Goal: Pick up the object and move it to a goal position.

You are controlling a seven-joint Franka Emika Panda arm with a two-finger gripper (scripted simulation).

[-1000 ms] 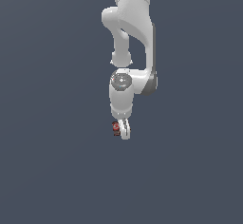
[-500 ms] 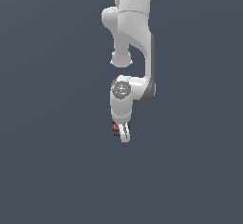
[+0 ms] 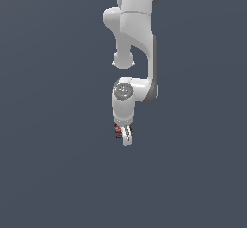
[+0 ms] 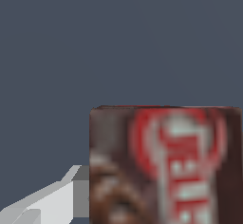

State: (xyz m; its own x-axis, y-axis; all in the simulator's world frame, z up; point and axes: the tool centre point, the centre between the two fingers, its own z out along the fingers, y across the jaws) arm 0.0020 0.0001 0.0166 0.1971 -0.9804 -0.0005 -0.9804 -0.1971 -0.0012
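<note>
Against plain slate-grey backdrop, gripper (image 3: 126,134) clamped on box (image 3: 117,130), no surface visible

Against the exterior view of a second ago, the arm's upper links keep nearly the same place and size in the picture. The wrist joint (image 3: 124,92) stands lower than before, and the claw (image 3: 124,136) with it. The box (image 3: 117,130), clamped between the fingers now but not yet then, has stayed in the same place in the view while the claw came down to it.
</note>
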